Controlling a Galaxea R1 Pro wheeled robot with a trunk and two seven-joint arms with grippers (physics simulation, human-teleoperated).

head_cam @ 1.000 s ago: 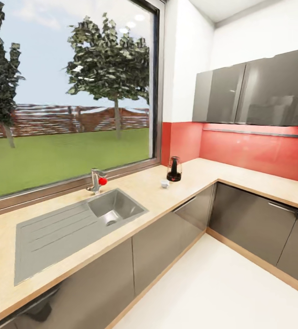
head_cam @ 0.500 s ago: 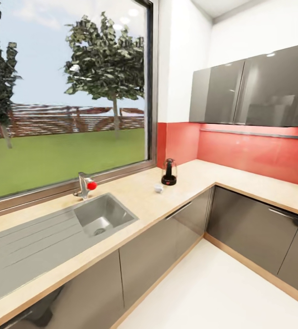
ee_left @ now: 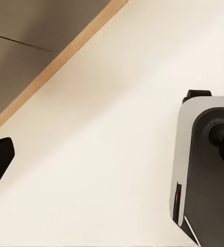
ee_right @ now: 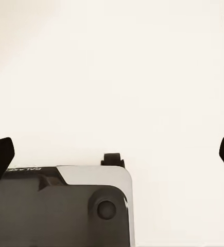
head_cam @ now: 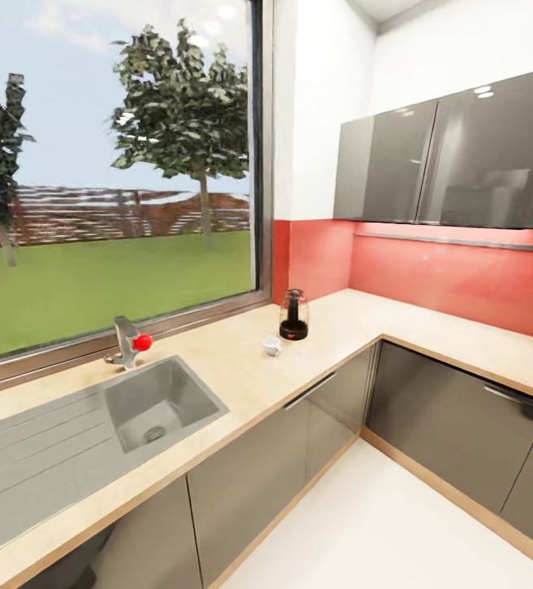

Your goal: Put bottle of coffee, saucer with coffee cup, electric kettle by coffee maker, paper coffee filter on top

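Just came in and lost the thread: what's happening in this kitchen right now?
Nothing is being handled. Both wrist cameras look down at pale floor and the robot's base, with nothing between the right gripper's spread fingertips. On the kitchen countertop, the electric kettle stands near the corner with the small white coffee cup just in front. A sink sits under the window.

The electric kettle (head_cam: pixel 293 314) is sitting upright on the desk (head_cam: pixel 242 372) back near the corner, right by the red backsplash. It's rounded, dark and see-through, with a black base showing a bit of red. The coffee cup (head_cam: pixel 271 347) is standing close beside it, toward the sink side, tiny and white. The desk itself is running light wood-look over dark grey cabinet fronts.
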